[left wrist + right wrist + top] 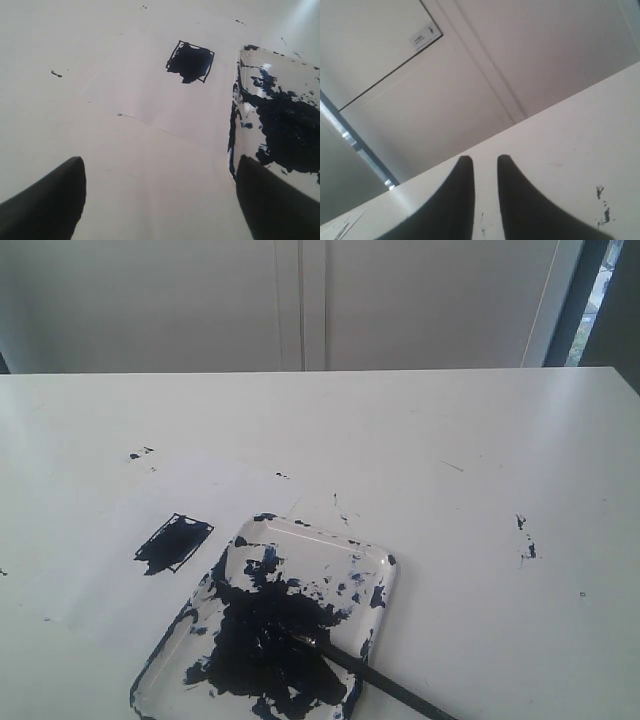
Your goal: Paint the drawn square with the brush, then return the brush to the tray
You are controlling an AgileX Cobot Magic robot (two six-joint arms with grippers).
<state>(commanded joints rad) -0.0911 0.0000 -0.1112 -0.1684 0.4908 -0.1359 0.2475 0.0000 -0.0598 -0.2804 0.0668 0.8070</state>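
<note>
The drawn square (172,543) is filled with dark paint and lies on the white paper left of the tray; the left wrist view shows the square (190,62) too. The clear tray (300,540) holds a big dark blotch. The thin black brush (380,683) rests with its tip in that blotch, and its handle runs out over the tray's near right rim. Neither gripper appears in the exterior view. My left gripper (160,160) is open over bare paper beside the tray (300,75). My right gripper (484,157) has a narrow gap between its fingers, with nothing in it.
Small paint specks (525,540) mark the table right of the tray, and more specks (140,453) lie at the far left. The table's far edge (320,371) meets a pale wall. A window strip (590,290) is at the back right.
</note>
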